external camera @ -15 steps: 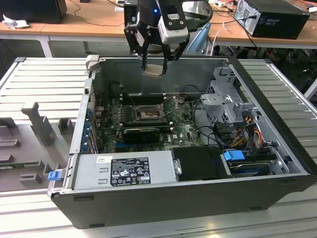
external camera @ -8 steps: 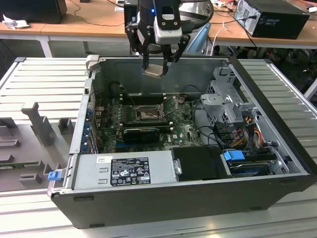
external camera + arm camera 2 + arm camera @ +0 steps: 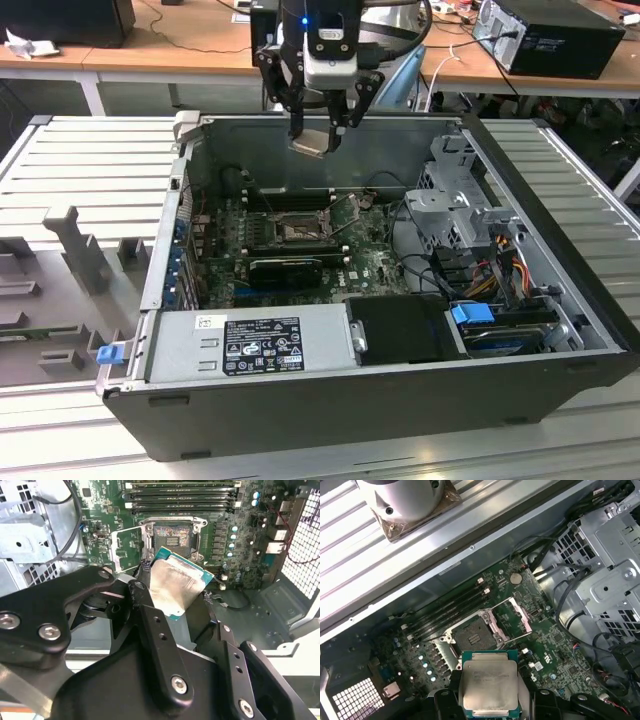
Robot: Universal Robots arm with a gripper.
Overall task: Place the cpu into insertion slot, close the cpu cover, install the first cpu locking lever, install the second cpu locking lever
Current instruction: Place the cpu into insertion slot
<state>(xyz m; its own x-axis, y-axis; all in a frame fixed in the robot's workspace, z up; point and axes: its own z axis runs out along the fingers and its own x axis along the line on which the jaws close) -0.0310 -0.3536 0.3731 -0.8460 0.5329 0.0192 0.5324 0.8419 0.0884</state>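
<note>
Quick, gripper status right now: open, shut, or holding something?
Gripper: shut on the cpu, holding it above the open computer case.

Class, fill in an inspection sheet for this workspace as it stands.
Surface: grey ribbed metal table carrying an open black computer case.
Job's things: silver square cpu held over the case; black-framed insertion slot empty; silver metal cpu cover swung open.
Clutter: grey moulded fixtures at the exterior view's left.
Grippers: black hand shut on the cpu.
Cables: black cables beside the drive cage.
Surroundings: wooden bench behind.
</note>
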